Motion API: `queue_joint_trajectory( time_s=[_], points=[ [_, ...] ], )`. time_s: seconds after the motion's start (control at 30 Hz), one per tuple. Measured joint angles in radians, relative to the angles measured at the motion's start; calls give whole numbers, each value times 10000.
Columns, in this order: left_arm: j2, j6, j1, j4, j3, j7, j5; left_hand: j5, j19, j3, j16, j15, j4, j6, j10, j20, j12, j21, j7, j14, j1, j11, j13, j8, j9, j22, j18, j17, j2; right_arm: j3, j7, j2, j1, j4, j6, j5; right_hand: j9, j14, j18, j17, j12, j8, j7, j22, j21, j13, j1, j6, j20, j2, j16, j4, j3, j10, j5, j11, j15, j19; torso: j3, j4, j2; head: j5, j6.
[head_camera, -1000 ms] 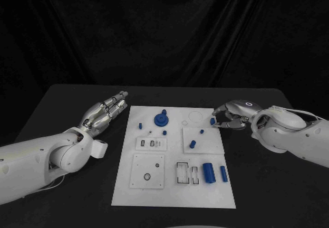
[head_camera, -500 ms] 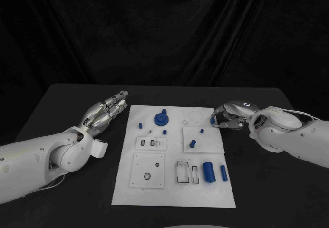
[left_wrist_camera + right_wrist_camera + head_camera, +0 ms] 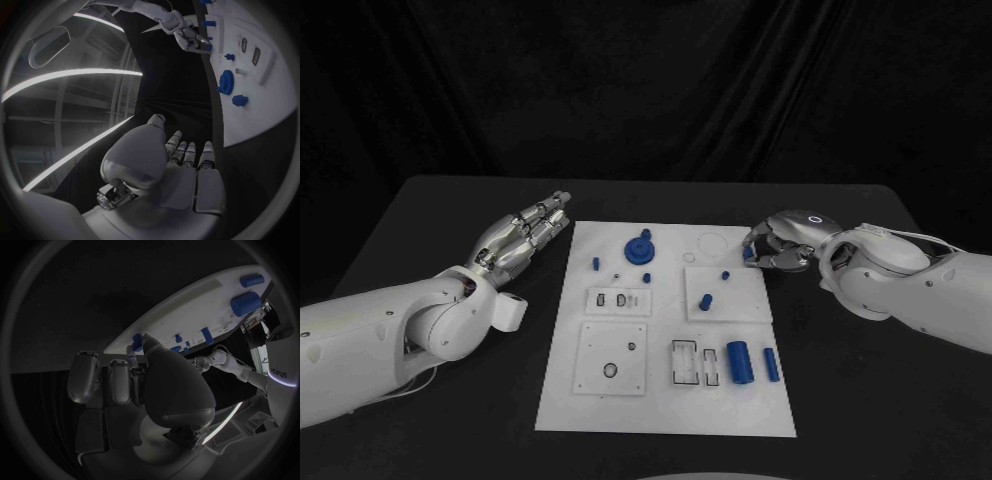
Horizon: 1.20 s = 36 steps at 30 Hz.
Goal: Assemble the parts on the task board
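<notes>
At the task board's (image 3: 668,410) far right edge, my right hand (image 3: 776,250) pinches a small blue part (image 3: 749,257), apparently ready for seating, while my left hand (image 3: 524,238) rests spread and empty beside the board.

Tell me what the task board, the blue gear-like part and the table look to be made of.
Task board: white, matte, flat, likely plastic sheet, no glare. Blue gear-like part: uniformly coloured, dull sheen, probably moulded or printed plastic. Table: black, matte, no reflections; material cannot be told.
</notes>
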Motion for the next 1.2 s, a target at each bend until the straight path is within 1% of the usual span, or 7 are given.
queue_joint_trajectory(
  time_s=[0.17,0.3,0.47,0.6,0.67,0.97,1.2],
  points=[
    [0,25,-1,-2,0,-24,0,0,0,0,0,0,0,41,0,0,0,0,41,0,0,0,13,0,2,1,0,1,0,1,46,33,-17,-20,-65,-1,46,0,0,0,0,43,2,0,0,0,32,70,0,-32,0,-28,-28,0,0,0,0,0,0,0,0,-3,-13],
    [3,56,-2,-2,0,-49,0,0,0,0,0,0,0,93,-2,0,39,0,93,0,0,74,12,38,13,1,-1,2,0,1,74,47,-25,-31,-109,-2,143,0,0,0,1,208,-21,-1,-5,1,107,209,0,4,0,-85,-27,0,0,0,0,0,1,0,0,-13,-20],
    [3,87,-3,-2,0,-77,0,0,0,27,0,0,-27,107,-2,0,39,0,107,-1,0,74,12,41,16,2,-1,4,0,1,105,54,-28,-35,-146,-3,436,0,0,0,49,642,-53,-1,-36,6,229,520,0,120,0,-215,-34,0,44,0,0,0,1,0,0,-2,-33],
    [-2,100,-3,-1,0,-95,0,0,0,27,0,0,-27,143,-2,0,39,0,143,0,0,74,12,41,16,2,0,5,0,1,141,55,-30,-35,-190,-4,806,-2,0,-1,49,1345,-85,7,-75,-11,439,810,-38,143,0,-495,-22,-32,204,-32,-76,38,0,-1,0,5,-36],
    [-3,106,-4,-1,0,-103,0,0,0,26,0,0,-27,143,-2,0,39,0,143,0,0,73,11,41,15,2,-1,5,0,1,162,55,-30,-33,-220,-5,806,-7,1,-1,49,1588,-72,7,-77,-14,478,825,-37,159,0,-561,-25,-37,232,-36,-81,37,0,-1,0,7,-43],
    [-3,133,-4,-2,0,-133,0,0,0,26,0,0,-27,143,-2,0,39,0,143,0,0,73,11,41,24,3,-1,8,0,1,209,39,-32,72,-370,-6,799,-7,1,-1,77,1614,-71,6,-216,7,735,824,-37,265,-195,-678,13,-37,18,-35,-81,37,0,-2,0,14,-52],
    [-22,140,-5,3,0,-147,-1,0,0,26,0,73,-26,143,32,0,38,0,143,0,0,107,20,41,23,4,-1,5,0,1,209,-35,-11,789,-603,-6,799,-7,0,-1,39,1616,-33,5,-350,2,716,786,-37,288,-279,-664,-1,-37,-87,-35,-81,37,1,-2,0,54,-53]
  ],
)
